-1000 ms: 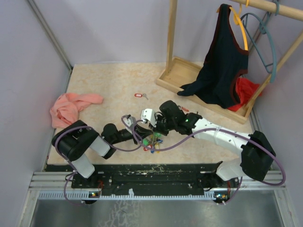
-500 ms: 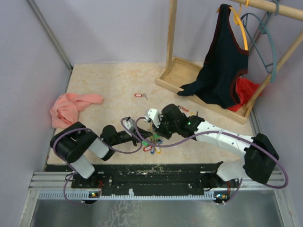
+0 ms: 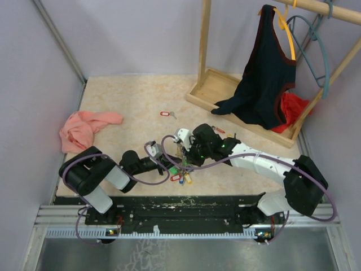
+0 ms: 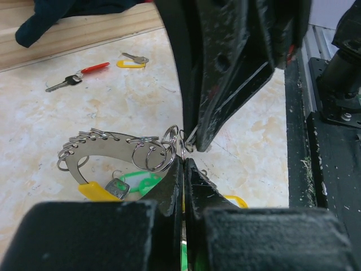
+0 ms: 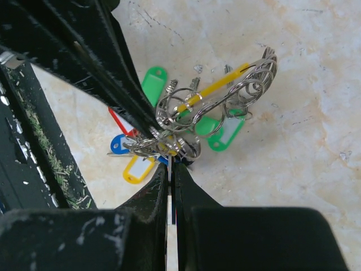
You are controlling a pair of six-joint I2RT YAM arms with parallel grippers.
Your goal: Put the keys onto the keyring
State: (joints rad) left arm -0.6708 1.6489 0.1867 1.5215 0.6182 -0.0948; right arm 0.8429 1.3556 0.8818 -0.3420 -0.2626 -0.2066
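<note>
The keyring point(image 4: 113, 148) is a thin silvery loop strung with small rings and hung with green, yellow, blue and red tagged keys point(image 5: 217, 132). It is lifted just above the table near the front edge point(image 3: 181, 168). My left gripper point(image 4: 184, 162) is shut on the ring's wire at its tip. My right gripper point(image 5: 171, 165) comes in from the opposite side, tip to tip, and is shut on a thin silver key blade at the bunch. Loose keys lie apart: a red-tagged one point(image 3: 164, 114), another red one point(image 4: 84, 72) and a yellow one point(image 4: 131, 62).
A pink cloth point(image 3: 84, 129) lies at the left. A wooden rack base point(image 3: 223, 89) at the back right carries a dark garment point(image 3: 265, 73), a red cloth point(image 3: 293, 110) and a teal hanger point(image 3: 316, 51). The black front rail point(image 3: 169, 206) runs just in front of the grippers.
The left gripper has stayed in place and the right gripper has edged slightly nearer, so the two tips now meet over the bunch. The tagged keys hang a little lower toward the front.
</note>
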